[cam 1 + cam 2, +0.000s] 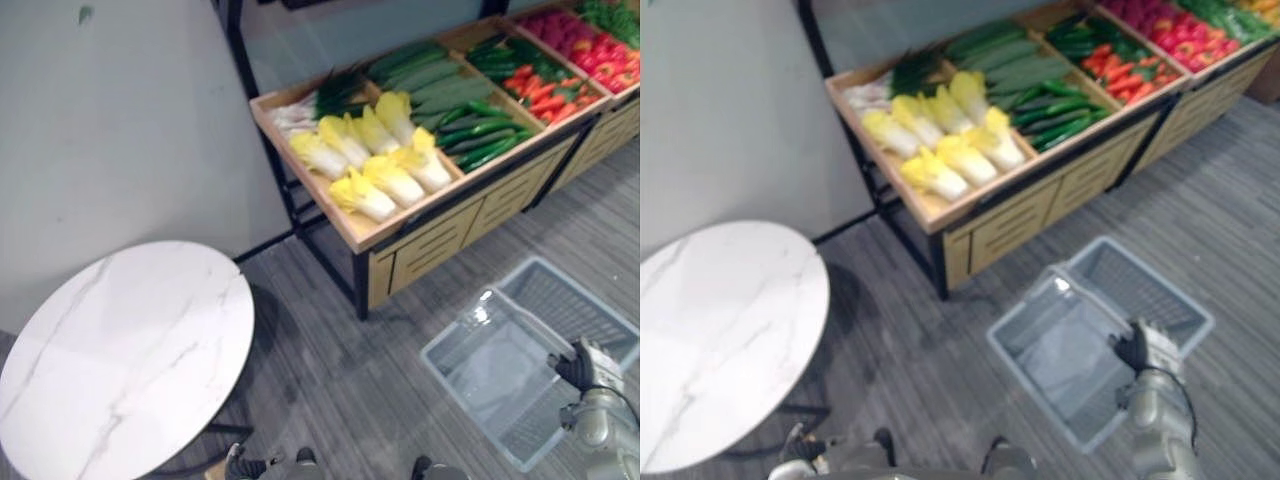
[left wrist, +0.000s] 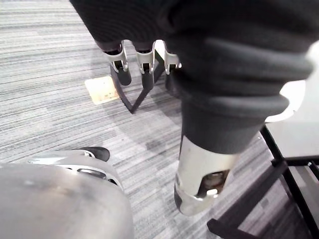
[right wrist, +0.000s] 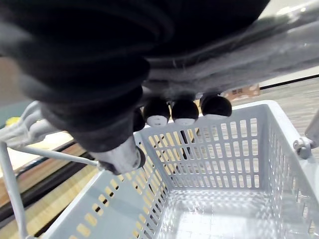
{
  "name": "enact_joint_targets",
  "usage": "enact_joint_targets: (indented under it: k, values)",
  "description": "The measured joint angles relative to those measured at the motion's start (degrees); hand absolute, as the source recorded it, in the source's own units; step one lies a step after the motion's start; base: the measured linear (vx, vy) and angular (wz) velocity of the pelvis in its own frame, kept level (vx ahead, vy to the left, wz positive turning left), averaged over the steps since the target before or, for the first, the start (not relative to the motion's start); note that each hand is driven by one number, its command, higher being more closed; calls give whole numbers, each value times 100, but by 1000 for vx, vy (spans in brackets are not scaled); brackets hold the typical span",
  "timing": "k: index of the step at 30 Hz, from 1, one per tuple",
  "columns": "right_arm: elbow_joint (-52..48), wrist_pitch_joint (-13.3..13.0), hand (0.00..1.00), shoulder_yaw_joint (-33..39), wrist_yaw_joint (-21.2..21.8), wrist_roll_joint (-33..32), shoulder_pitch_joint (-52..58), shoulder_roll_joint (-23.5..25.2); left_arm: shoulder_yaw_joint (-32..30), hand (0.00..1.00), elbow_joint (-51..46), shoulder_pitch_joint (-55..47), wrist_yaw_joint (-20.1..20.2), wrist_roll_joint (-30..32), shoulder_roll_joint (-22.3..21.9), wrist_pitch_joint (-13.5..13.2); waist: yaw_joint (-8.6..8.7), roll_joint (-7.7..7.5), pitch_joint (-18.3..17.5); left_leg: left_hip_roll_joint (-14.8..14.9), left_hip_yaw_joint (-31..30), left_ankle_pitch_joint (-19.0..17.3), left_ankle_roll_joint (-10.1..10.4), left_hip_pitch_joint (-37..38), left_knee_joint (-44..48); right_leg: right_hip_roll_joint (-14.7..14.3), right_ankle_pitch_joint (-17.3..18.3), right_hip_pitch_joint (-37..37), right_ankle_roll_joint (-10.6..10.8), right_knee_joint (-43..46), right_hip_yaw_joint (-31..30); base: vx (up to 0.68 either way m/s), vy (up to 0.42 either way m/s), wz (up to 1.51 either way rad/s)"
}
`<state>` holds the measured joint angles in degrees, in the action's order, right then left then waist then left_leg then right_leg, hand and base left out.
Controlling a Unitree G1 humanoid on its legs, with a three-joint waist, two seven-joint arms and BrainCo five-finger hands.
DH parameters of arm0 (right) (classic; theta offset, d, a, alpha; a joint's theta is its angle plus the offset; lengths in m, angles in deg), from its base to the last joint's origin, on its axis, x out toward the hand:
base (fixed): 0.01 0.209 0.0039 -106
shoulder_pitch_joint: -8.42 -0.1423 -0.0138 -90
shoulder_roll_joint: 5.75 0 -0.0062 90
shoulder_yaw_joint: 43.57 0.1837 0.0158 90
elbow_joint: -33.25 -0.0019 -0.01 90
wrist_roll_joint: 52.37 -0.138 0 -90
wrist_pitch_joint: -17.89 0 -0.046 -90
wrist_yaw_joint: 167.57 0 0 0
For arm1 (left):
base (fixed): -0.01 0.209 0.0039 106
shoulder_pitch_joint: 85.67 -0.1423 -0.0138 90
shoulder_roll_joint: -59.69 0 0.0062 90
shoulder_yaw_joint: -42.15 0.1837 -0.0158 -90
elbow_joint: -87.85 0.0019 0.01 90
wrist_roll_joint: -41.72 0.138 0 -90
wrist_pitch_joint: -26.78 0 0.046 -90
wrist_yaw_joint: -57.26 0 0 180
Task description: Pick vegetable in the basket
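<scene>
**Basket empty, vegetables unpicked**

The wooden stand (image 1: 372,232) holds the vegetables (image 1: 392,180), apart from the empty grey basket (image 1: 492,378) hanging from the right hand (image 1: 1146,349), curled round its handle (image 3: 271,34). The left hand (image 2: 145,61) dangles loose, free for picking.

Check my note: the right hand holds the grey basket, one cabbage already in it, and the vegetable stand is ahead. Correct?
Wrong on one count: the basket held by the right hand is empty, as the right wrist view shows its bare floor. The cabbages lie on the stand ahead.
</scene>
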<state>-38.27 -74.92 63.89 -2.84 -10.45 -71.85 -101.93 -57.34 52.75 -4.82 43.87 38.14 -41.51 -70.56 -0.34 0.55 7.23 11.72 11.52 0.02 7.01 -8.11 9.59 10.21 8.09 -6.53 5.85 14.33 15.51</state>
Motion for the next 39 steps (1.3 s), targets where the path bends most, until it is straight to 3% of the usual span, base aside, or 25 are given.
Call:
enact_joint_targets:
  k: [2,7,10,12,13,14,15,16,17,19,23,25,26,27,28,29,30,31,33,35,37,39]
  values:
    - [250,75,100,96,-67,-9,56,-1,4,0,0,-19,0,34,8,1,19,9,5,-129,27,0,0,98,4,119,-108,269,114,-252,80,55,149,22]
    - [510,32,100,115,-76,-197,-11,12,15,0,38,-2,-2,221,24,-2,38,19,33,-150,39,-27,11,175,0,58,-413,400,146,-624,-46,-36,79,-16]
    - [754,-9,100,288,-76,-198,2,29,47,0,178,-24,-3,222,32,1,34,31,42,-206,54,-554,-76,352,82,119,-230,295,304,-339,-245,-74,141,-27]
    - [996,17,100,455,-70,-218,104,85,150,0,209,-78,9,255,146,3,40,-208,89,-434,214,-939,-180,470,281,460,-7,192,489,73,-372,-66,199,-27]
    - [1040,31,100,485,-72,-224,118,82,169,0,209,-69,5,255,200,4,75,-252,113,-486,248,-1000,-200,492,282,511,-121,160,479,280,-435,-26,171,-40]
    - [1200,69,100,510,-71,-256,15,74,178,0,214,-93,3,250,295,5,87,-229,225,-477,360,-1073,-245,538,331,576,-312,-197,271,936,-506,-34,128,-33]
    - [1252,100,100,510,-71,-268,6,78,175,0,213,-104,4,245,327,3,102,-237,260,-429,372,-1095,-264,526,354,556,-516,-355,233,1129,-520,-9,192,-32]
    - [1385,134,100,519,-72,-372,-14,75,185,0,204,-117,8,243,405,-4,169,-93,274,-356,374,-1111,-274,596,333,498,-860,-438,171,1248,-492,16,161,-18]
    - [1454,169,100,533,-72,-387,-23,76,225,0,195,-113,10,243,446,-9,185,-111,326,-335,427,-1119,-293,678,281,489,-987,-462,126,1268,-465,68,160,-28]
    - [1679,182,100,533,-72,-446,-112,76,247,0,149,-79,9,238,473,-15,177,-115,365,-292,564,-1121,-333,753,151,510,-841,-533,-15,933,-338,90,78,-39]
    - [1986,214,100,635,-72,-478,-310,76,310,0,85,128,10,238,489,-22,182,-193,399,-174,652,-1159,-173,825,155,423,-959,-644,121,-563,-623,141,-62,-14]
    - [2062,247,100,674,-72,-484,-311,77,367,0,69,195,7,237,487,-61,192,-236,386,-164,581,-1244,20,956,187,438,-972,-625,110,-878,-796,231,-235,29]
    - [2067,269,100,694,-73,-508,-270,91,390,0,10,227,4,235,492,-96,271,-320,359,-187,434,-1312,189,989,237,468,-1184,-627,258,-781,-870,308,-342,57]
    - [2076,306,100,715,-74,-568,-290,63,412,0,6,267,0,227,436,-94,339,-238,402,-122,312,-1328,261,1014,245,460,-1260,-651,354,-573,-838,264,-301,49]
    - [2066,361,100,743,-83,-604,-333,8,482,0,-49,240,3,213,240,-136,321,41,326,155,218,-1261,382,1017,115,209,-941,-846,186,-201,-673,280,-261,18]
    - [2070,371,100,738,-85,-640,-426,39,483,0,-52,233,2,211,151,-169,314,220,291,296,145,-1131,513,1006,72,66,-618,-1047,57,207,-647,226,-198,0]
    - [2070,369,100,735,-85,-650,-483,70,483,0,-39,230,3,209,127,-168,320,256,300,347,72,-1033,509,973,133,39,-503,-1108,1,404,-620,274,-278,9]
    - [2070,347,100,734,-85,-683,-496,98,478,0,-34,231,-2,192,98,-161,330,252,302,377,-79,-885,464,841,404,60,-313,-1135,-72,656,-565,263,-343,32]
    - [2063,292,100,856,-105,-715,-394,95,477,0,-55,235,-29,143,-13,-152,324,223,318,509,-284,-345,-18,303,1556,118,-7,-864,-250,859,-281,322,-402,53]
    - [2060,286,100,907,-232,-843,-311,100,489,0,-66,235,-31,143,-28,-142,307,153,354,630,-267,224,-246,11,2200,115,69,-439,-377,683,-103,255,-274,44]
    - [2060,274,100,1073,-348,-876,-292,108,490,0,-169,210,-42,140,-73,-142,220,107,370,666,-130,174,-222,-122,2553,106,113,-126,-451,410,2,145,-176,22]
    - [2062,289,100,1419,-493,-958,-273,229,526,0,-364,219,-42,140,-151,-154,186,102,373,519,63,43,-205,-327,2361,101,132,46,-481,214,118,80,-74,24]
